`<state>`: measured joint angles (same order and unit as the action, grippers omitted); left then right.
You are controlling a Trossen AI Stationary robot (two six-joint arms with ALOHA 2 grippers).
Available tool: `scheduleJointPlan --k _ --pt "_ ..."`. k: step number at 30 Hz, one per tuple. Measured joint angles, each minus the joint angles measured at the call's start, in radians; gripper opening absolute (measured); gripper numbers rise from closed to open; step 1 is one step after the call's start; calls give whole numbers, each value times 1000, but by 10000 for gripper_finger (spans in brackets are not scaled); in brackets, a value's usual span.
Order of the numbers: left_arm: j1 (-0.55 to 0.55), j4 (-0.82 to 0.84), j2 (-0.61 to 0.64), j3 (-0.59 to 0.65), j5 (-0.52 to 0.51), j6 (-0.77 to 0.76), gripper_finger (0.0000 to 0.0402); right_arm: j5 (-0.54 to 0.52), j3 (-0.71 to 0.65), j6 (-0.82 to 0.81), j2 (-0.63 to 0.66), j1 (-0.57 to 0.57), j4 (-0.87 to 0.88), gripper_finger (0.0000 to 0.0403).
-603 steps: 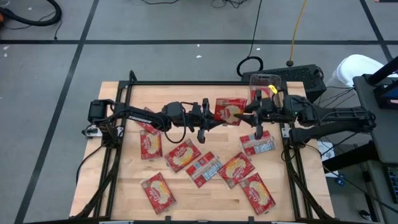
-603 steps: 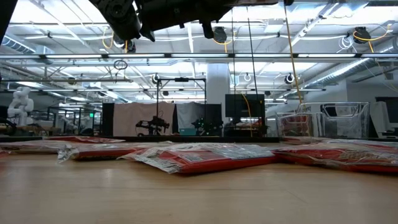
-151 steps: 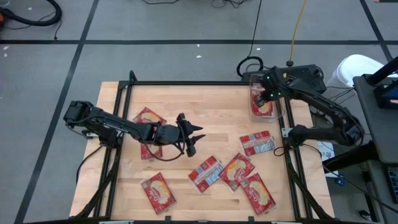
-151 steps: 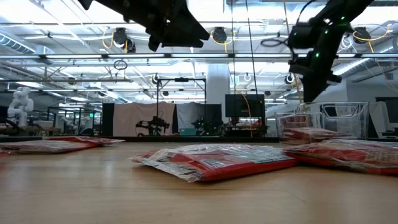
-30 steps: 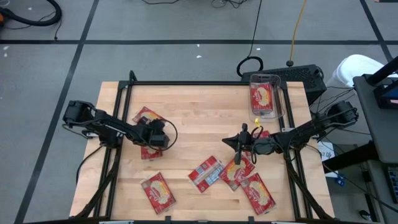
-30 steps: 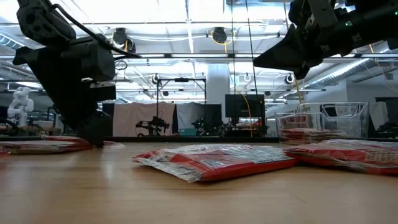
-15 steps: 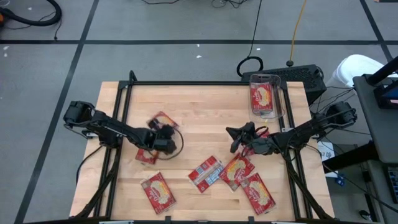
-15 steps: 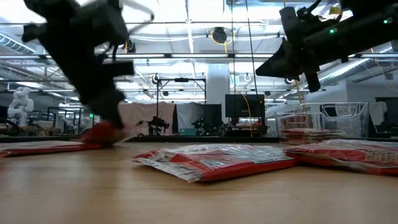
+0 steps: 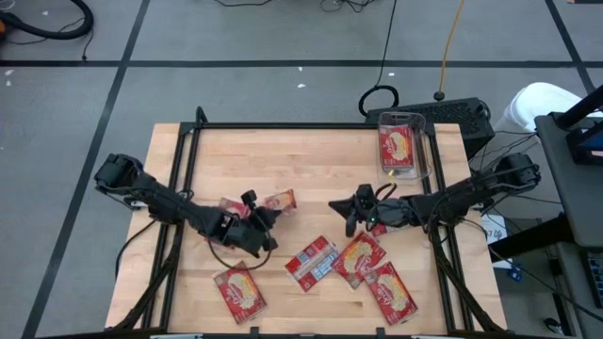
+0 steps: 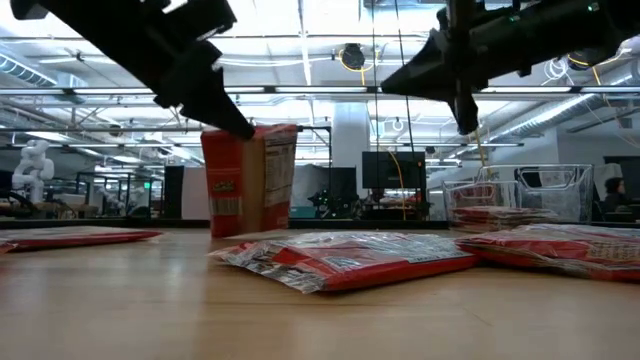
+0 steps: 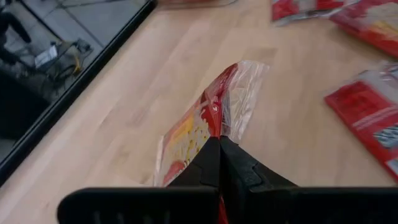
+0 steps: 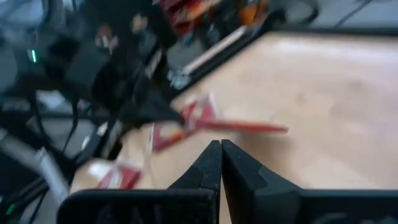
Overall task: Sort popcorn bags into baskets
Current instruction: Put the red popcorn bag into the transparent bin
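Red popcorn bags lie flat on the wooden table: three near the right front (image 9: 311,262) (image 9: 358,256) (image 9: 391,292), one at the left front (image 9: 240,287) and one partly under my left arm (image 9: 229,205). One more bag (image 9: 278,201) (image 10: 250,180) is up on edge in my left gripper (image 9: 262,218), near the table's middle. The clear basket (image 9: 405,151) at the far right corner holds a bag. My right gripper (image 9: 341,212) (image 12: 217,152) hovers shut and empty to the right of the held bag. My left gripper pinches the popcorn bag between its two fingers at one edge (image 11: 219,127), close to a corner. The fingers (image 10: 225,115) come slanting down from the table's left. The bag stands upright below them; whether its lower edge (image 10: 245,233) touches the table, I cannot tell.
A black frame rail (image 9: 283,126) borders the table. A bag (image 9: 379,226) lies partly under my right arm. Bare wood stretches across the far half (image 9: 301,155) between the arms and the basket. Cables and a black box (image 9: 452,111) sit beyond the far right corner.
My left gripper lifted a bag off the table's left side and carried it toward the middle; the bag now stands on edge instead of lying flat. My right gripper moved toward the table's left, closer to the held bag.
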<state>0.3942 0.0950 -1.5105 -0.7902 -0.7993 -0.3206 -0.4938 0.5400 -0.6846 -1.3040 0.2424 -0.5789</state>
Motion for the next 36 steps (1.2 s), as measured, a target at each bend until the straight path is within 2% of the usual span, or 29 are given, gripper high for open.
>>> scheduleJointPlan --k 3,7,10,14,18,24,31,36 --pt "14 -12 0 0 -5 5 1 54 0 -36 -3 8 50 28" --pt "29 -31 0 0 -16 23 1 56 -1 -74 -40 33 89 69" --pt "40 -62 0 0 -16 39 1 56 -1 -124 -92 43 49 99" --pt "55 -107 0 0 -49 66 1 107 -1 -187 -182 49 -108 134" --pt "73 -151 0 0 -127 113 0 103 0 -351 -279 54 -320 160" --pt "84 -240 1 0 -184 185 0 103 0 -488 -385 61 -531 175" --pt "96 -314 1 0 -185 237 0 77 -1 -706 -473 56 -600 176" --pt "117 -363 1 0 -154 275 0 73 19 -748 -494 24 -628 176"
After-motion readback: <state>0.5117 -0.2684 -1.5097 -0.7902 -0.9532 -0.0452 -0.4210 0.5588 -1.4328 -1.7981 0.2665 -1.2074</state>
